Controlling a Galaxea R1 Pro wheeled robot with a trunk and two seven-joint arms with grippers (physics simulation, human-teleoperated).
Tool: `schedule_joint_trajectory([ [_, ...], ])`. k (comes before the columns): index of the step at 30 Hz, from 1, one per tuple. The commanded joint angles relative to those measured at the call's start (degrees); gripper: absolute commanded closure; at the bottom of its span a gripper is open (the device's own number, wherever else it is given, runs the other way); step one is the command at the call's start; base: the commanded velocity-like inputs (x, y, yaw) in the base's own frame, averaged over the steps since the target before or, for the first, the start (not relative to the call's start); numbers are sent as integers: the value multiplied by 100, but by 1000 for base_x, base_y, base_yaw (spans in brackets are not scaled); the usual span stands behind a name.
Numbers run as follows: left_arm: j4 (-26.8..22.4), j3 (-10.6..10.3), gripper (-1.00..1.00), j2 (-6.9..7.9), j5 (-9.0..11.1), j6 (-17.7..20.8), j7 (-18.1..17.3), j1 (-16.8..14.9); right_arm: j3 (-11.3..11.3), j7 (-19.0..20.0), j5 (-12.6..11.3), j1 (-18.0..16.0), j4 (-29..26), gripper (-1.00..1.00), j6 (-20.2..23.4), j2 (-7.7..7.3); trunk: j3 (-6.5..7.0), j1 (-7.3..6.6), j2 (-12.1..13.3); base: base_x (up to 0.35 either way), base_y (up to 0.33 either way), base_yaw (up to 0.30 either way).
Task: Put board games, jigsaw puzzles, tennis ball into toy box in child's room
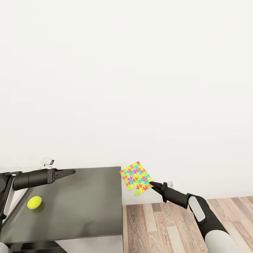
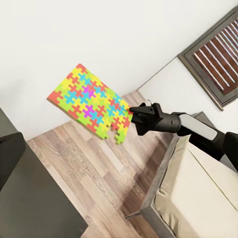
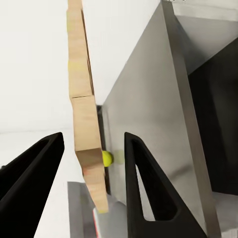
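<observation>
The right gripper (image 1: 153,183) pinches a thin, flat square jigsaw puzzle sheet of yellow, cyan, pink and orange pieces (image 1: 136,178) by one corner, in the air over the wood floor at about 3 o'clock from the dark grey counter (image 1: 88,207). Held this way, the light, stiff sheet will likely pivot or slip. The left gripper's (image 1: 70,172) jaws are spread open, empty, above the counter, the small yellow-green tennis ball (image 1: 34,202) at its 7 o'clock.
</observation>
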Motion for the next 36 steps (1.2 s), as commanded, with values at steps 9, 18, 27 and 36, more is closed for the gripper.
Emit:
schedule_joint_trajectory([
  [9, 2, 12, -100, 2, -37, 59, -33, -4, -22, 27, 20, -5, 0, 100, 21, 0, 154, -197, 356, 0, 0, 0],
  [18, 6, 13, -100, 10, -37, 59, -33, -4, -22, 26, 20, -5, 0, 100, 8, 0, 336, -395, 717, 0, 0, 50],
  [27, 6, 8, -100, 3, -50, 59, -33, -4, -22, 27, 20, -5, 0, 100, 4, 6, 561, -592, 1078, 0, 0, 192],
  [36, 6, 3, -100, 2, -52, 59, -33, -4, -30, 20, 19, -5, 0, 100, 4, 8, 735, -790, 1439, 0, 0, 66],
])
